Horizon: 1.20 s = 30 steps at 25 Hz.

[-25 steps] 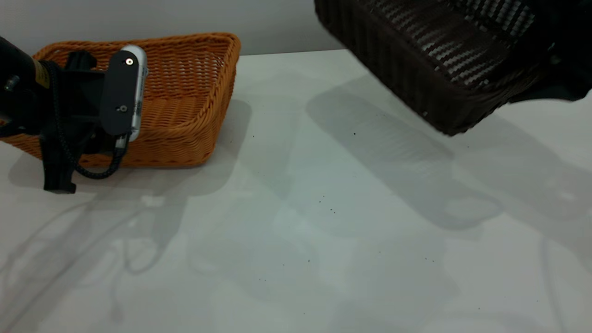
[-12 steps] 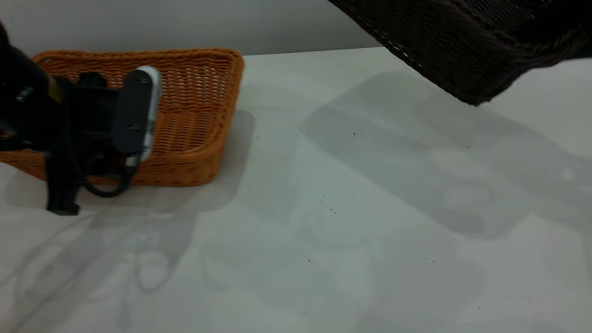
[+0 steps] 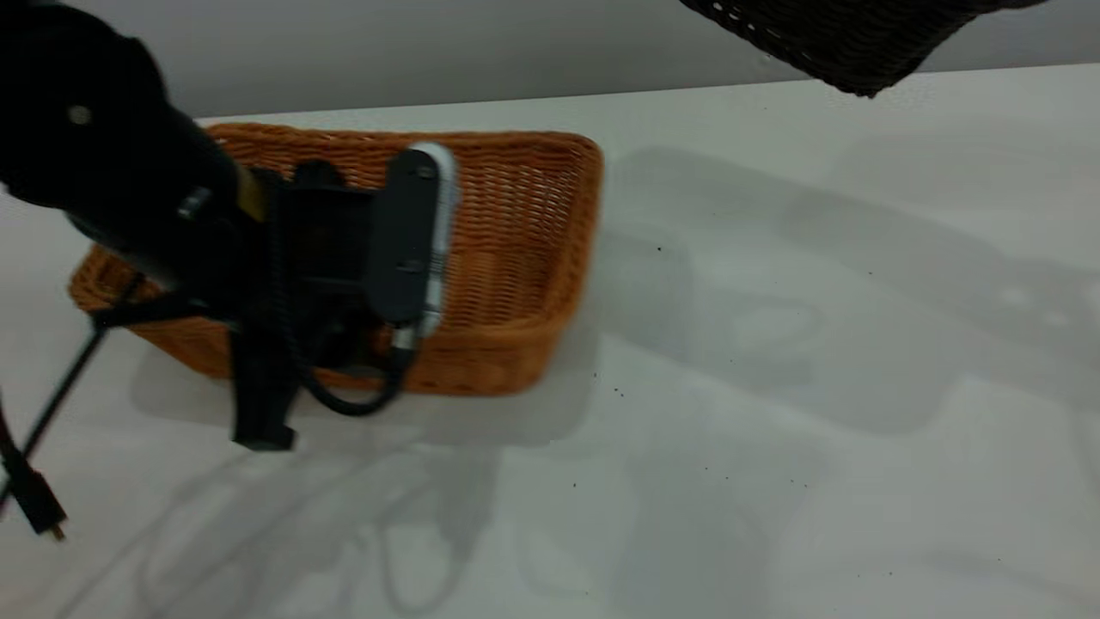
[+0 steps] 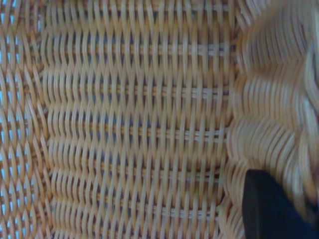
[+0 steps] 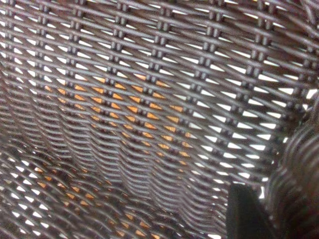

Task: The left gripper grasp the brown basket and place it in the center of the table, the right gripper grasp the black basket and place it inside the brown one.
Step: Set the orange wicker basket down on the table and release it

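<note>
The brown basket [image 3: 524,258] sits left of the middle of the white table [image 3: 773,387]. My left gripper [image 3: 288,370] is shut on its near rim, with one black finger [image 3: 258,413] down the outer wall. The left wrist view shows the basket's woven floor [image 4: 134,124] and one finger [image 4: 266,209] against the braided rim. The black basket [image 3: 842,43] hangs in the air at the top right, mostly out of view. The right wrist view shows its openwork weave [image 5: 149,99] and one finger [image 5: 246,214] beside its rim, so my right gripper holds it. Orange shows through the weave.
A black cable with a plug [image 3: 34,503] hangs at the left edge. A grey wall [image 3: 430,43] runs behind the table's far edge. Shadows of the arms and baskets lie across the tabletop.
My left gripper has moved the brown basket to the right, toward the table's middle. The black basket has risen and now only its lower corner shows at the top right.
</note>
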### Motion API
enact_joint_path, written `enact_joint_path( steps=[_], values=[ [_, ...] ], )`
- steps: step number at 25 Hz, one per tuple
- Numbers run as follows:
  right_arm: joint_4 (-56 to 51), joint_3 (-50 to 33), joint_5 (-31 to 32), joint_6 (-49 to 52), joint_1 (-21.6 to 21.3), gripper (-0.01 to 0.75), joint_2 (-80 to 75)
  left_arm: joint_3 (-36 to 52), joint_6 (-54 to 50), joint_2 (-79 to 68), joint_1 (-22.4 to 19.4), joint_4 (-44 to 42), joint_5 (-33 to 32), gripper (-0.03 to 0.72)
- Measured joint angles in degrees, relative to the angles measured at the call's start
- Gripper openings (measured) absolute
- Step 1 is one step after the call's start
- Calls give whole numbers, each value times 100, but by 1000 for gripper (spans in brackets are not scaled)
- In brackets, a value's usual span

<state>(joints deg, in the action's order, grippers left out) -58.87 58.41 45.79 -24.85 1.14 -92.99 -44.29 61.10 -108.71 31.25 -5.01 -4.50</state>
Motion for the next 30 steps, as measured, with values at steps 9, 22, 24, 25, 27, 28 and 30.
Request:
enact_joint_path(
  steps=[9,22,24,25,27,28,30],
  values=[
    [137,0,105,21,0,232,-5,-126,-197,1,950,713,118,89],
    [238,0,271,-103,0,230,0,-128,-701,0,1361,946,363,89],
    [238,0,283,-103,0,230,0,-135,-844,0,1369,946,376,89],
    [233,0,283,-103,0,230,0,-139,-902,-6,1404,946,376,89],
    [228,0,283,-128,0,230,0,-179,-917,-56,1444,928,322,89],
    [228,0,283,-145,0,230,0,-219,-919,-96,1474,928,309,89],
    [228,0,283,-151,0,230,0,-305,-930,-192,1523,928,243,89]
  ],
)
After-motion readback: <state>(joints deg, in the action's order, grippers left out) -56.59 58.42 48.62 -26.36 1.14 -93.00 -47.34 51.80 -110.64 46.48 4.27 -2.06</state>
